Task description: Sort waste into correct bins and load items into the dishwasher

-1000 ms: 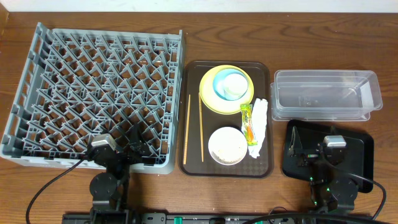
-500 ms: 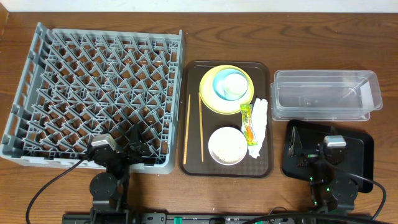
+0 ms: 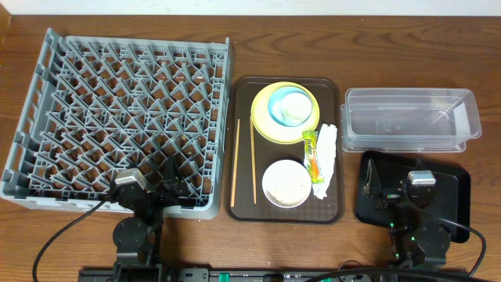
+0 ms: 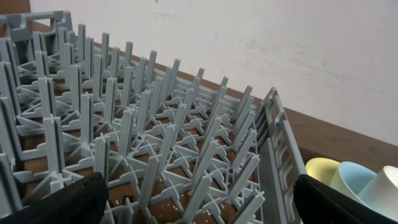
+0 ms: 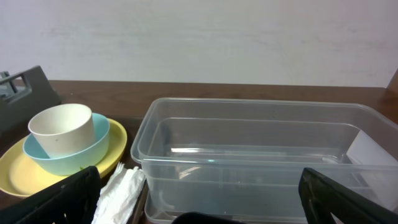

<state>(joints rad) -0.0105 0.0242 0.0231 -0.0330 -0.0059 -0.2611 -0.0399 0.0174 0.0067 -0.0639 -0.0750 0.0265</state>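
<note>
The grey dish rack (image 3: pixel 125 117) stands at the left with nothing in it. The yellow plate (image 3: pixel 262 117) holds the light blue bowl (image 3: pixel 275 106) with the white cup (image 3: pixel 295 107) inside it. The white bowl (image 3: pixel 286 183) with rice scraps, two chopsticks (image 3: pixel 236 160), the yellow-green sachet (image 3: pixel 312 153) and the napkin (image 3: pixel 326 157) lie on the brown tray. The clear tub (image 3: pixel 411 119) and the black tray (image 3: pixel 458 188) are at the right. My left gripper (image 3: pixel 168 188) is open at the rack's front edge (image 4: pixel 199 199). My right gripper (image 3: pixel 383 192) is open over the black tray, facing the tub (image 5: pixel 199 199).
The dark brown serving tray (image 3: pixel 290 215) sits between the rack and the bins. The left wrist view shows the rack's pegs (image 4: pixel 155 137) and the stacked dishes (image 4: pixel 351 180) beyond its right wall. The right wrist view shows the tub (image 5: pixel 261 155), napkin (image 5: pixel 121 190) and cup (image 5: pixel 61 127).
</note>
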